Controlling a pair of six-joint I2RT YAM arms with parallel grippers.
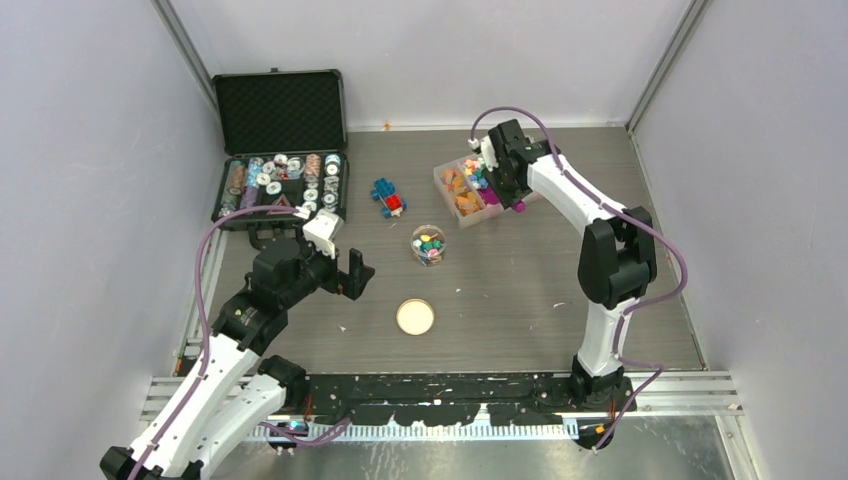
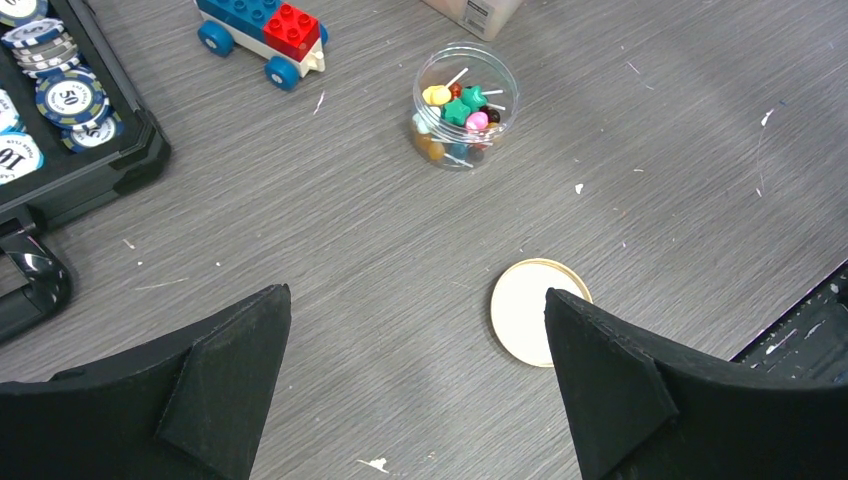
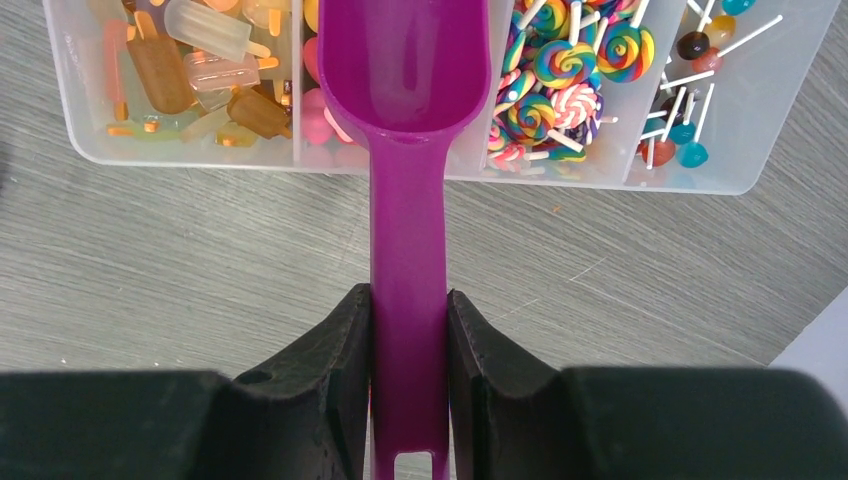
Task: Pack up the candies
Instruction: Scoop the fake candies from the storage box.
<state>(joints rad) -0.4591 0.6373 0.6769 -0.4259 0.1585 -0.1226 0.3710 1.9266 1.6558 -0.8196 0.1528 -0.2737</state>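
Note:
The candies lie sorted in a clear compartment box (image 3: 560, 182): ice-lolly shapes (image 3: 190, 60) on the left, swirl lollipops (image 3: 560, 70), ball lollipops (image 3: 700, 60) on the right. My right gripper (image 3: 410, 292) is shut on the handle of a purple scoop (image 3: 405, 90), whose empty bowl hangs over a middle compartment. In the top view that gripper (image 1: 497, 175) is over the box (image 1: 441, 178). A small clear jar (image 1: 428, 244) (image 2: 466, 105) holds some candies. Its round cream-white lid (image 1: 415, 317) (image 2: 520, 305) lies flat nearby. My left gripper (image 2: 417, 292) (image 1: 345, 275) hovers open, left of the lid.
An open black case (image 1: 280, 185) (image 2: 100, 170) of poker chips stands at the back left. A blue and red toy brick car (image 1: 388, 197) (image 2: 265, 30) sits between the case and the box. Grey walls close in both sides; a black rail (image 1: 450, 385) runs along the near edge.

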